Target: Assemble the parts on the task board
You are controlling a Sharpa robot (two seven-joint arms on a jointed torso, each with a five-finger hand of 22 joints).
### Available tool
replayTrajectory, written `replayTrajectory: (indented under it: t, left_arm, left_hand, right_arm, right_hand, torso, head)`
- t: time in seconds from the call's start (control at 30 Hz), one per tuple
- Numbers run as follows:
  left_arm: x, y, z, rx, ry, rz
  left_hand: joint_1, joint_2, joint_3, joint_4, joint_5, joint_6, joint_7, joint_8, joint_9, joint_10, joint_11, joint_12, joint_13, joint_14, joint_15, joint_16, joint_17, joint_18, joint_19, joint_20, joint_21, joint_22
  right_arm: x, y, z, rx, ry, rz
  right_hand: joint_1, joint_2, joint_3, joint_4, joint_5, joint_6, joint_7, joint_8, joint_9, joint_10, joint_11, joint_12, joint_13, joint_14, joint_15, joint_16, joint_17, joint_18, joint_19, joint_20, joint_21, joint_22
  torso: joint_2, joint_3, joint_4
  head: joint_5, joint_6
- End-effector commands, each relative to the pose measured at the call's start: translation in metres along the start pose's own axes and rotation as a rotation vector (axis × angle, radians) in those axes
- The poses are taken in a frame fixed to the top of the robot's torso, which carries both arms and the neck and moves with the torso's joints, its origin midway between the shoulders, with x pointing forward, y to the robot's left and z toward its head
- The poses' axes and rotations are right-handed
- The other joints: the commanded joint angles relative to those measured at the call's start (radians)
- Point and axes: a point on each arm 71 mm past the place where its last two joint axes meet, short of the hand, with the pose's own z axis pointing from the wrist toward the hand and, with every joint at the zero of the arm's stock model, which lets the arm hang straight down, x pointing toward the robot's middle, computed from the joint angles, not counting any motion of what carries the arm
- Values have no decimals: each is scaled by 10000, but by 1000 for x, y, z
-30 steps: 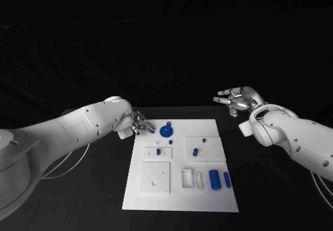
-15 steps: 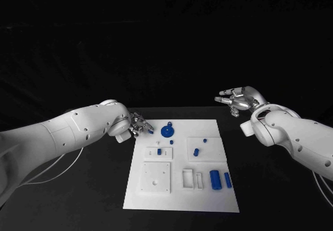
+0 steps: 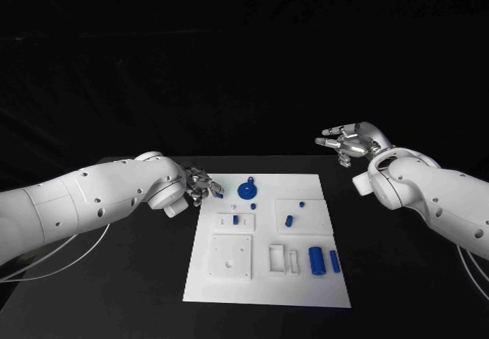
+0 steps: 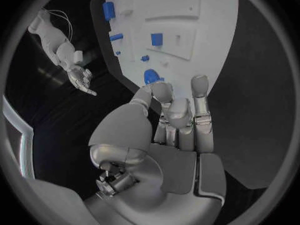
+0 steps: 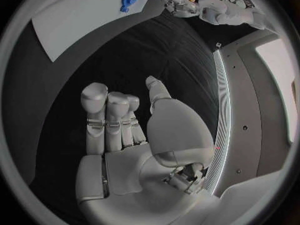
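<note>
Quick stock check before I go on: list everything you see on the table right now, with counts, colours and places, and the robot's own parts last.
Table: one, black, under everything.
Task board: one, white, middle of the table.
Round part with knob: one, blue, far edge of the board, near the left hand.
Cylinders: two, blue, lying flat side by side, near right area of the board.
Small parts: four, blue, across the board's middle fixtures.
Left hand: one, silver, at the board's far left corner, holding a small blue part.
Right hand: one, silver, raised beyond the board's far right corner, fingers apart, empty.
</note>
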Motion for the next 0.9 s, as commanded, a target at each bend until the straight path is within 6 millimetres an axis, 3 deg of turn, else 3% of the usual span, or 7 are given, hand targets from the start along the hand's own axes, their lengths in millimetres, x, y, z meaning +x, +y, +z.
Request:
replayTrajectory:
  t: [0.03, 0.37, 0.9]
  left_arm:
    - [2, -1, -4, -89, -405, 393]
    - [25, 2, -12, -137, -47, 1389]
    - [44, -5, -12, 108, -100, 2260]
  left_hand:
    - [-103, -22, 744, -705, 77, 462, -440, 15, 2146, 354, -79, -40, 11, 60, 0, -22, 30, 73, 44, 12, 55, 179]
    - [-175, -74, 810, -769, 208, 539, -453, -21, 2153, 377, -81, -28, 14, 83, 12, 24, 135, 133, 41, 73, 100, 182]
    - [-225, -107, 832, -781, 290, 607, -465, -32, 2142, 391, -74, -5, -23, 95, 25, 21, 157, 221, 32, 158, 147, 180]
  right_arm:
    - [0, -1, 0, 7, 83, 36]
    - [-1, -4, -1, 78, 80, 36]
    - [1, -4, -2, 85, 122, 53]
  right_hand:
    - [-92, 9, 4, 56, 65, -52, -5, -24, 9, -70, 0, -1, 5, 22, 16, -12, -5, 163, 545, 17, 32, 371]
    - [-92, 15, -5, 67, 84, -50, -7, -25, 9, -74, -1, -5, 2, 26, 17, -1, 4, 162, 544, 17, 37, 370]
    - [-92, 15, -5, 67, 84, -50, -7, -25, 9, -74, -1, -5, 2, 26, 17, -1, 4, 162, 544, 17, 37, 370]
  torso:
    - [-36, -16, 29]
    - [-53, -13, 60]
    - [-31, -8, 17]
  head:
    - [16, -53]
    - [40, -180]
    - [121, -271]
